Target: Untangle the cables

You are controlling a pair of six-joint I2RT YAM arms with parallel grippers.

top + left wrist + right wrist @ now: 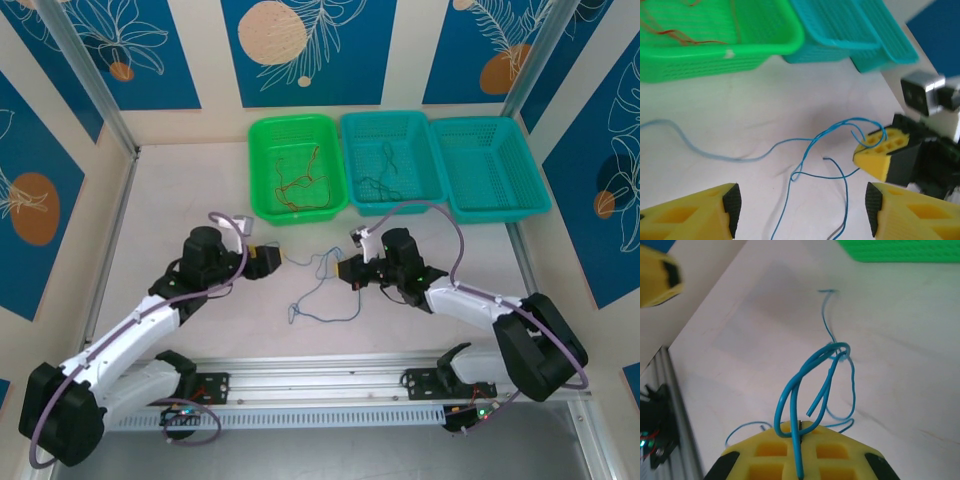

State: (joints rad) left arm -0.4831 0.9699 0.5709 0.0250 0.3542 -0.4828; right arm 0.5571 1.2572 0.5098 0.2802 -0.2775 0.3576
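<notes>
The left gripper (802, 207) stands wide open at the bottom of its wrist view, both yellow fingers apart and gripping nothing, with a blue cable (791, 385) trailing over the table (200, 180) between them. At right of that view, the right gripper (799, 432) is pressed together and pinching that blue cable. Its own camera shows the wire rising from between the fingertips and curling into a loop above them. A pale blue-grey cable (710, 156) snakes off to the left on the tabletop. From above, the two grippers face each other at centre frame, the blue tangle lying between and below them. In the upper centre, red-orange cables (300, 185) lie in the green basket (258, 170), and a dark green cable (385, 175) lies in the teal basket (347, 150) beside it.
</notes>
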